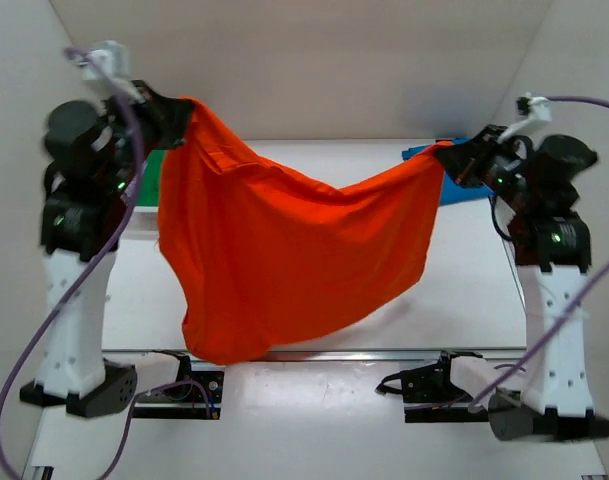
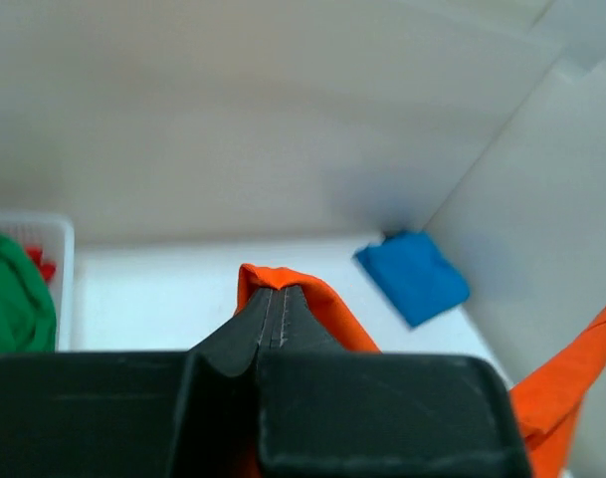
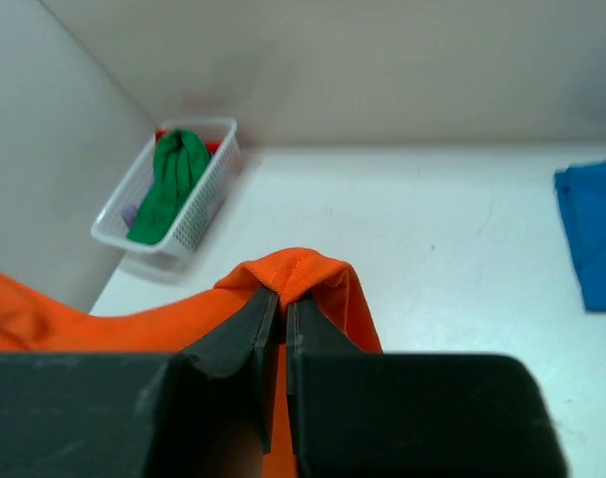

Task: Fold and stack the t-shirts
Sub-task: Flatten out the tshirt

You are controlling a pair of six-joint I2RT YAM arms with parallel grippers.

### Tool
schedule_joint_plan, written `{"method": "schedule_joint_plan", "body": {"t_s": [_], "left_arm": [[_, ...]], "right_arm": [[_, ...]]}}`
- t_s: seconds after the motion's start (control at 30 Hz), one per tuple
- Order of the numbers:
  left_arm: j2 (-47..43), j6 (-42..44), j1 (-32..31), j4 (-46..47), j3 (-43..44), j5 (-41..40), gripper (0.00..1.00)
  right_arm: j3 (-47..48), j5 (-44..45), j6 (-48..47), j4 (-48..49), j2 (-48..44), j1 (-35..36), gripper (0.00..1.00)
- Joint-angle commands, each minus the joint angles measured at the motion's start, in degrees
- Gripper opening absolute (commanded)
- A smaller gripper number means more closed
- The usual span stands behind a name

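Top view: the orange shirt [image 1: 284, 250], a smooth, soft cloth, hangs spread between the two arms above the white table [image 1: 464, 300]. Its upper edge sags in a shallow curve, and its lower part droops in loose folds toward the near left. The left gripper [image 1: 189, 115] pinches the upper left corner and the right gripper [image 1: 439, 155] pinches the upper right corner. The left corner is held higher in this view. A blue shirt [image 1: 466, 190] shows partly behind the right gripper, and a strip of green shirt [image 1: 152, 175] shows beside the left arm. Left wrist view: the black fingers are pressed together with a fold of orange cloth [image 2: 327, 304] clamped between them. The blue shirt [image 2: 414, 274] lies flat on the table near the far right corner as a compact, roughly rectangular pad. A white plastic basket [image 2: 54, 234] at the left holds the crumpled green shirt [image 2: 14, 299] and some red cloth [image 2: 46, 264]. Right wrist view: the fingers are closed on a rounded, hemmed fold of orange cloth [image 3: 303, 269]. The lattice basket [image 3: 198, 219] stands in the far left corner with the green shirt [image 3: 173, 179] draped along it.
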Motion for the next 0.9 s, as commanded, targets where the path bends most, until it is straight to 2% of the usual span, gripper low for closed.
{"method": "schedule_joint_plan", "body": {"t_s": [0.0,0.07,0.2,0.3,0.37,0.4,0.47,0.53,0.67,0.77,0.87], "left_arm": [[4.72,1.54,1.19,1.58,-4.97,1.95,0.00],[7.78,2.85,1.81,2.82,-7.69,2.22,0.00],[13.77,4.53,3.04,3.61,-6.74,2.39,0.00],[21.41,5.66,3.57,0.81,1.77,2.40,0.00],[28.25,6.20,4.09,-3.57,15.51,2.48,0.00],[29.58,6.11,3.75,-4.03,19.77,1.87,0.00],[26.54,2.26,5.06,0.25,19.02,3.53,0.00],[24.86,1.18,5.77,0.63,20.42,3.80,0.00],[17.14,1.36,4.98,0.89,15.70,2.48,0.00],[10.54,2.50,3.32,0.45,5.60,2.21,0.00],[4.30,3.46,-0.11,-0.08,-8.46,2.31,0.00]], "right_arm": [[-1.37,1.36,-1.72,2.45,5.60,1.34,0.00],[-2.16,1.45,-1.72,4.91,8.42,1.51,0.00],[-0.07,2.41,-4.00,6.33,16.49,2.39,0.00],[4.93,3.21,-5.58,6.24,22.47,2.65,0.00],[9.93,3.47,-6.90,4.58,25.81,2.65,0.00],[13.97,3.91,-7.34,3.00,27.40,2.57,0.00],[19.18,5.13,-8.57,0.72,29.52,2.57,0.00],[24.97,4.97,-8.67,-1.05,30.48,2.65,0.00],[27.19,3.83,-9.63,-4.92,30.49,0.90,0.00],[19.56,0.58,-8.49,-2.91,27.17,-0.86,0.00],[4.92,-0.05,-8.14,-0.54,22.60,-1.56,0.00]]}}
